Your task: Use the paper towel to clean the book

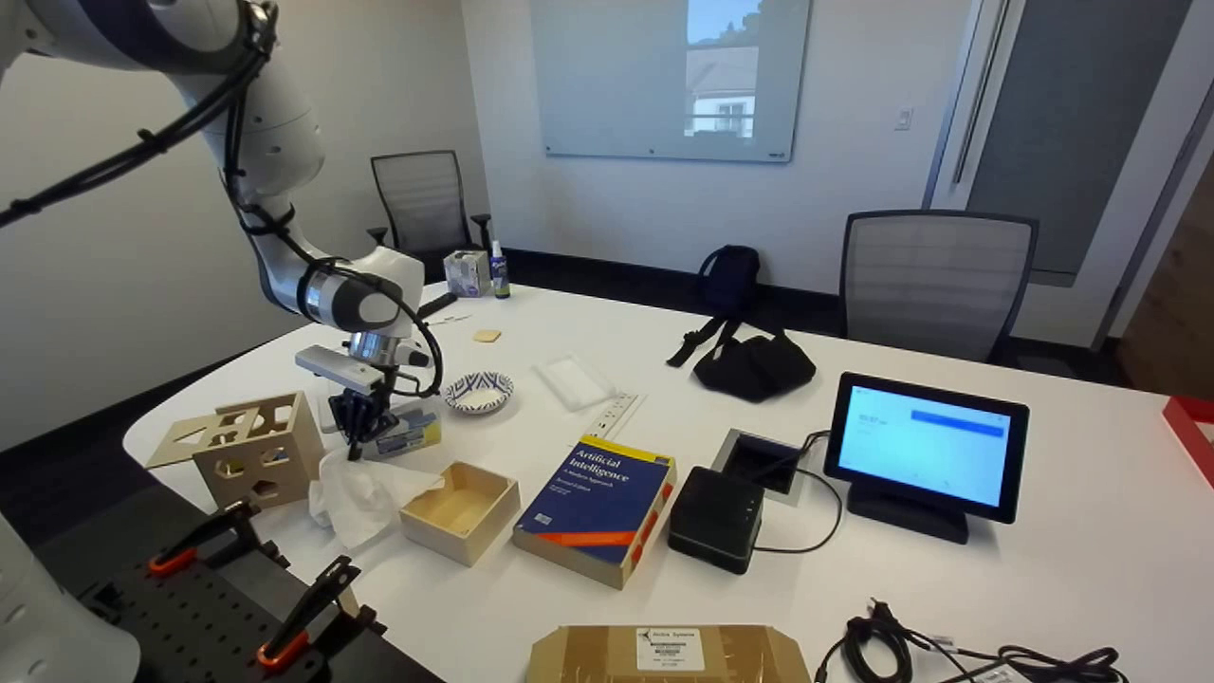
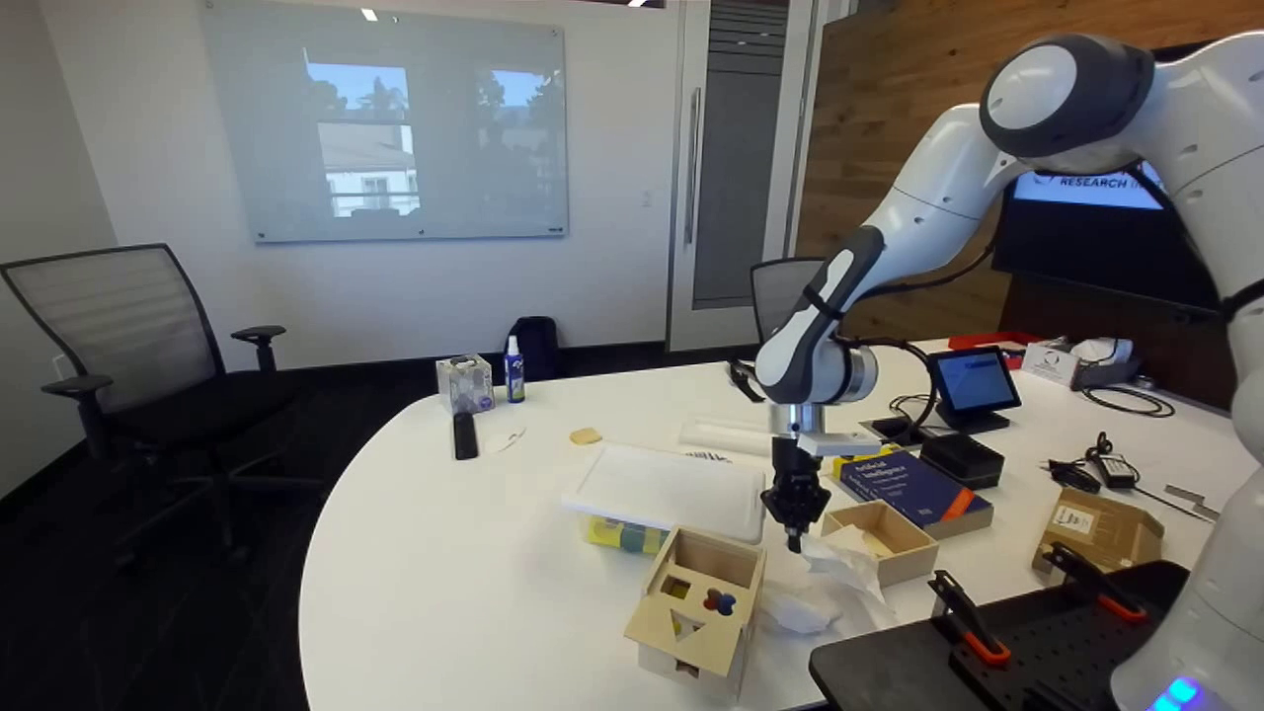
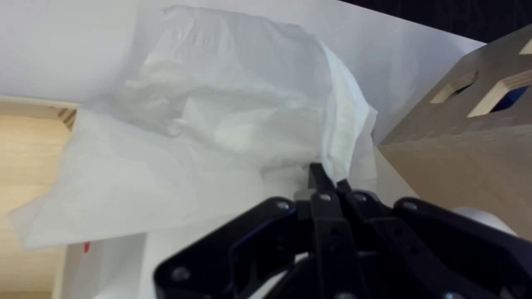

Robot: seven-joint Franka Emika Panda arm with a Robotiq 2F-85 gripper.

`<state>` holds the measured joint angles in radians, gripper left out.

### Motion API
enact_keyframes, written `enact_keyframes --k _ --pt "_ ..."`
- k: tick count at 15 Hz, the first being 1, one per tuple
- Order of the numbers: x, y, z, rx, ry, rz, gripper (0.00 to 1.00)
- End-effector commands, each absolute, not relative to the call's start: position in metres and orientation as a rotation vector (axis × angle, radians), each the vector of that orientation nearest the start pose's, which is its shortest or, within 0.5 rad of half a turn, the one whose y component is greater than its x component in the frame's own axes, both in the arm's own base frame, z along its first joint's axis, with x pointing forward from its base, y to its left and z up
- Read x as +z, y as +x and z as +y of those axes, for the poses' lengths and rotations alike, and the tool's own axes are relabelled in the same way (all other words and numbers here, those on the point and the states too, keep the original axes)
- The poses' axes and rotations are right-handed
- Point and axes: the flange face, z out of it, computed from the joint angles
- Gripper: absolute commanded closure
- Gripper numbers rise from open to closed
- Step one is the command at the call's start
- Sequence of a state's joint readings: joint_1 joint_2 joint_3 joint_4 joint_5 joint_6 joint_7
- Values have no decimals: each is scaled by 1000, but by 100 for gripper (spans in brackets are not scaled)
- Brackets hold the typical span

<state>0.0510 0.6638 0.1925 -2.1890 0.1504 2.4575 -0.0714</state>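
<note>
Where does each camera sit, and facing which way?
In an exterior view, apart from the white robot arm: looks across the white table to the rectangular glass whiteboard; arm and black gripper enter from left.
In an exterior view, apart from the arm: faces the whiteboard, brown wood wall at right; arm and gripper enter from right.
Wrist view, on the arm: looks down onto the crumpled white paper towel; the gripper shows.
Both exterior views share the thick dark blue book.

Pale walls [image 1: 873, 180], dark floor [image 2: 59, 612], and a broad white table [image 2: 425, 592] out front!
In both exterior views a glossy board [image 1: 616, 81] hangs, bright with a reflected house [image 1: 721, 71]; mesh-backed chairs [image 1: 934, 285] stand near the table; there's the door [image 2: 741, 168], long handle [image 2: 693, 163] upright, and in an exterior view, warm wood panelling [image 2: 889, 118] runs on beside it!
</note>
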Motion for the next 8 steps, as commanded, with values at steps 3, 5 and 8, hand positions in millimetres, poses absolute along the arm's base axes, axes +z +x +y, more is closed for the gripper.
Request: enact_keyframes --k 3,5,8 --pt "53 469 153 597 -2870 -283 100" --pt "51 468 155 601 -2855 -302 100" --pt "46 469 157 583 -2829 -350 100"
